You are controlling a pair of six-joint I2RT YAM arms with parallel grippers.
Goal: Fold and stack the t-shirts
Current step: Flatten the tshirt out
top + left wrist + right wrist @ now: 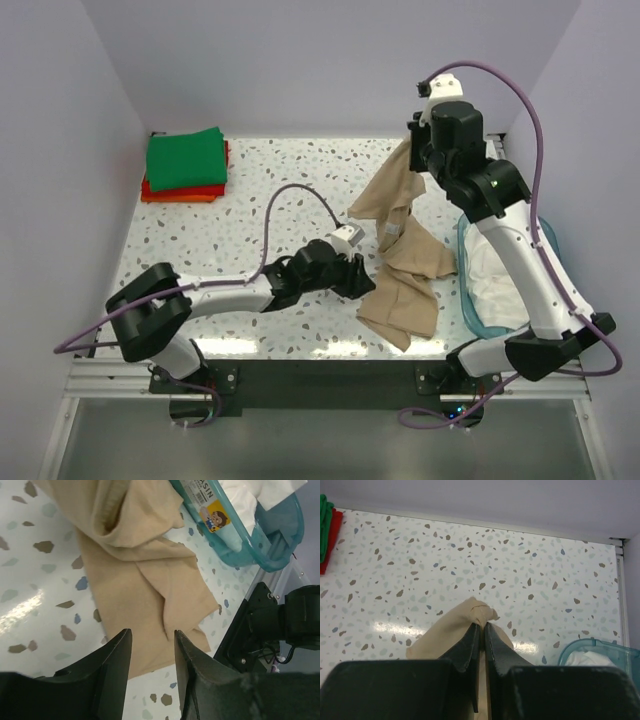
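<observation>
The right gripper (481, 626) is clamped on a bunched corner of the tan shirt (405, 270), which hangs below it and trails onto the table (270, 170). The left gripper (152, 636) hovers with its jaws apart, the shirt's lower edge just ahead of them.

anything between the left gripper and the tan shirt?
Nothing visible. The left gripper, open, is right at the lower part of the tan t-shirt, which is partly lifted; the right gripper pinches its top.
</observation>
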